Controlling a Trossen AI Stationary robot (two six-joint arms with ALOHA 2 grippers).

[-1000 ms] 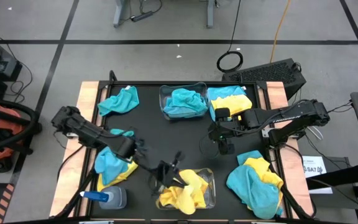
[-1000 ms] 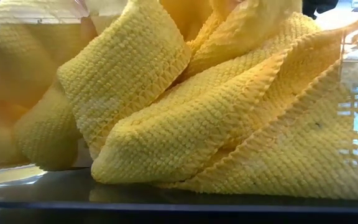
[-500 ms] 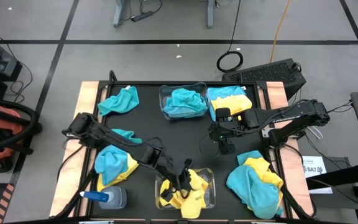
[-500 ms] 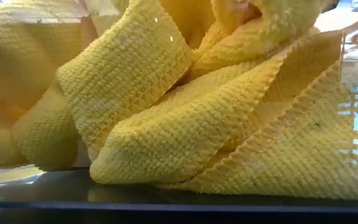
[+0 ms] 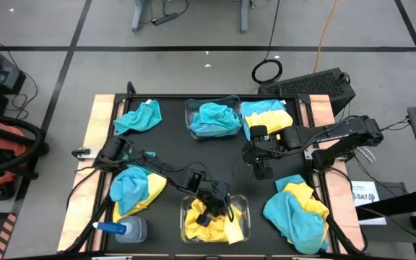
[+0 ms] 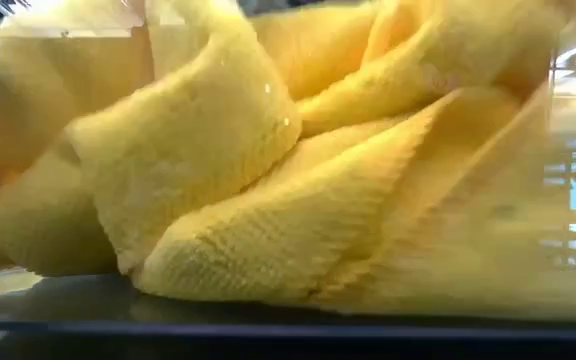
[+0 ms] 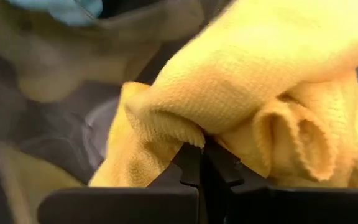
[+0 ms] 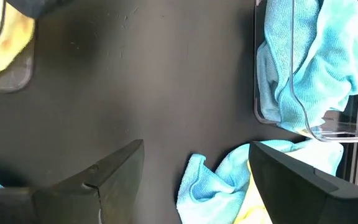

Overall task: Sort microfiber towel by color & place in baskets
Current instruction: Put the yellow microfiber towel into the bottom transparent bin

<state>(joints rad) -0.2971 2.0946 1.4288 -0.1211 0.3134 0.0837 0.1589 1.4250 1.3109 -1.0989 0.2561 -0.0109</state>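
Observation:
My left gripper (image 5: pixel 211 211) reaches down into the near clear basket (image 5: pixel 245 225), which is heaped with yellow towels (image 6: pixel 268 200). It is shut on a yellow towel (image 7: pixel 260 81). My right gripper (image 5: pixel 258 167) hangs open over the bare black mat, right of centre; its fingers stand wide apart in the right wrist view (image 8: pixel 196 152). The far basket (image 5: pixel 191 115) holds turquoise towels (image 5: pixel 214 118) and also shows in the right wrist view (image 8: pixel 260 93). My left gripper pinches a bunched fold of the yellow towel (image 7: pixel 179 134) between its two shut fingers (image 7: pixel 194 165). It comes from above, slanting from the table's left. The towel lies on the other yellow towels inside the near basket.
A turquoise towel (image 5: pixel 139 117) lies at the far left. Mixed yellow and turquoise piles sit at the far right (image 5: pixel 267 115), the near left (image 5: pixel 130 189) and the near right (image 5: pixel 298 208). A spray bottle (image 5: pixel 121 229) lies at the near left corner.
My left gripper has moved toward the table's right and down, lowering the yellow towel from high above the near basket into the basket. The heap of yellow towels has been pushed lower and has shifted.

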